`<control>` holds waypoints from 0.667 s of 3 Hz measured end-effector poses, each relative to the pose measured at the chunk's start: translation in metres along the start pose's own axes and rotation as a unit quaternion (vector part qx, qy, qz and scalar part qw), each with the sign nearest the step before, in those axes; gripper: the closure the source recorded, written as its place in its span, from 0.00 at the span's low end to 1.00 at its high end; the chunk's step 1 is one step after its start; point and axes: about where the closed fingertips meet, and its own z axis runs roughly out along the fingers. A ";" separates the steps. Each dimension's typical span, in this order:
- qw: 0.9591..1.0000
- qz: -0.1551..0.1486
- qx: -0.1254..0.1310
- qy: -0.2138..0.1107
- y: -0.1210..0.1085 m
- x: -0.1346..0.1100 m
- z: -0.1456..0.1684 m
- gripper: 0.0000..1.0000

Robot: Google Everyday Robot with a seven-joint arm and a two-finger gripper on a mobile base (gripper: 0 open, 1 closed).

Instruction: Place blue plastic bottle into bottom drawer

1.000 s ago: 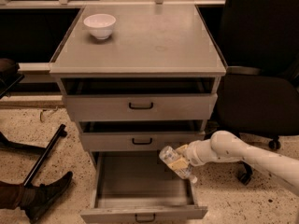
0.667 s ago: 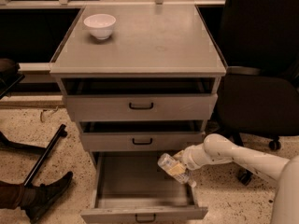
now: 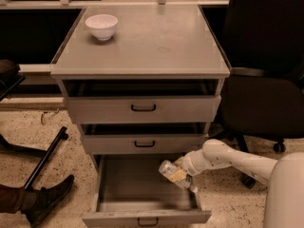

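The blue plastic bottle [image 3: 174, 174] is a small clear bottle with a pale label, held tilted inside the right side of the open bottom drawer [image 3: 137, 184]. My gripper [image 3: 183, 170] comes in from the right on a white arm and is shut on the bottle, just above the drawer's floor near its right wall. The bottom drawer is pulled far out, a deep grey tray with a small black handle [image 3: 147, 221] on its front.
Two upper drawers [image 3: 142, 109] are partly open. A white bowl [image 3: 101, 26] stands on the cabinet top at the back left. A black office chair [image 3: 266, 80] stands right of the cabinet. A person's shoe [image 3: 47, 198] and a black bar [image 3: 45, 158] lie on the floor at the left.
My gripper has moved down with the bottle, lowering it deeper into the drawer.
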 end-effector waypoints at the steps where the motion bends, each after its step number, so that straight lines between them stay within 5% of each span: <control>1: 1.000 -0.015 -0.010 -0.016 -0.002 0.002 0.026 1.00; 2: 0.997 -0.053 -0.027 -0.047 -0.001 -0.006 0.067 1.00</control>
